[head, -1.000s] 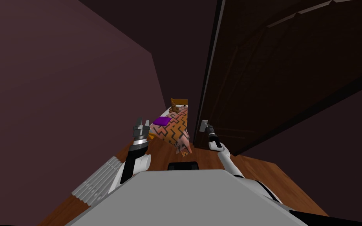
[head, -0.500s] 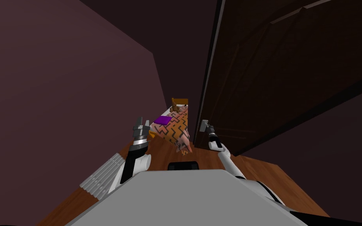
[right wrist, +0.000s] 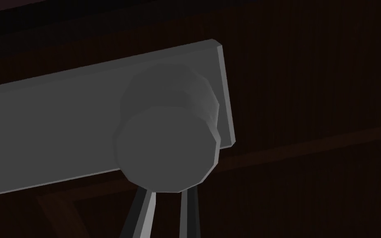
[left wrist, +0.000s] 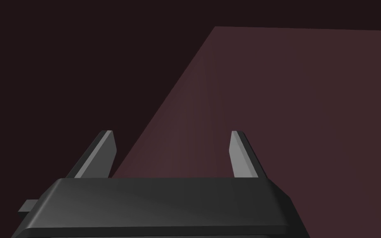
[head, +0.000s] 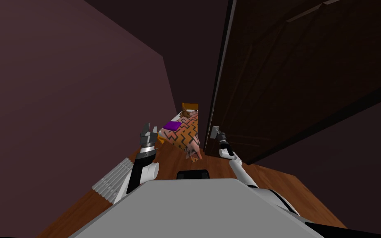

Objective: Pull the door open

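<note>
The dark brown door (head: 301,74) stands ajar on my right, its free edge beside the gap. A grey knob (right wrist: 167,153) sits on a grey plate (right wrist: 53,136) on the door's face. My right gripper (head: 214,132) is at that plate. In the right wrist view its two fingers (right wrist: 144,215) stand close together and run in under the knob, their tips hidden by it. My left gripper (head: 148,131) hangs raised and open to the left of the gap, its fingers (left wrist: 239,153) wide apart with nothing between them.
Through the gap lies a bed (head: 183,138) with a zigzag cover, a purple cushion (head: 172,125) and a brown toy (head: 184,111). A grey ribbed radiator (head: 113,179) lies low by the maroon wall (head: 61,103) at left. Wooden floor (head: 276,186) runs under the door.
The whole head view has shifted slightly: the radiator and bed have slid a little in the picture, so I have moved. The right gripper stays at the door's plate; the left arm is unchanged.
</note>
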{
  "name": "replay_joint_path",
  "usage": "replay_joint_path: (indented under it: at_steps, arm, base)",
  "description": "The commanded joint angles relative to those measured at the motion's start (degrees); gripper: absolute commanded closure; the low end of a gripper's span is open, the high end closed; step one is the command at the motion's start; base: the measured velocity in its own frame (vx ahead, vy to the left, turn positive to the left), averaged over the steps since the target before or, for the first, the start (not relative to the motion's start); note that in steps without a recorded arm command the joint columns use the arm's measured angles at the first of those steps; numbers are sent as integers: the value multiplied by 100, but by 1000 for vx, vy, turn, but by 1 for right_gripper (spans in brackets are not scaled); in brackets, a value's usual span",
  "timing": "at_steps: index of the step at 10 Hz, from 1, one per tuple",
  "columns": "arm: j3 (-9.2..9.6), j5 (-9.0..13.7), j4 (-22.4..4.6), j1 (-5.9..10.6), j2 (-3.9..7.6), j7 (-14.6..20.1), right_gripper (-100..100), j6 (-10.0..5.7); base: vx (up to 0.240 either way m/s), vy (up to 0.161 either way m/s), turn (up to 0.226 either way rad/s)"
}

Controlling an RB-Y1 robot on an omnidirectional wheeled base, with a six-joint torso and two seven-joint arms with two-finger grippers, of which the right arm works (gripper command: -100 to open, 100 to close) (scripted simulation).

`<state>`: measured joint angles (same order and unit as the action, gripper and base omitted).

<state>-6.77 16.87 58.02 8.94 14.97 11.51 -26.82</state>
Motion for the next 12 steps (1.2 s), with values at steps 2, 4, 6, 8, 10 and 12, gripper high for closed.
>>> replay_joint_path:
  at_steps: [2, 4, 6, 8, 10, 12]
  arm:
    - [255, 460, 88, 84, 46, 454, 100, -102]
    - [174, 745, 182, -117, -6, 721, -100, 58]
    - [168, 995, 249, -135, -109, 997, -100, 80]
    - [160, 1310, 332, -158, -238, 1337, -100, 107]
    - [155, 1482, 378, -170, -309, 1535, -100, 122]
    - [147, 1843, 474, -196, -457, 1895, -100, 153]
  base:
    - [-57, -28, 96]
    - [-61, -43, 50]
    - [-108, -35, 111]
    - [-101, -5, 84]
    - [-77, -24, 57]
    - [-64, -38, 78]
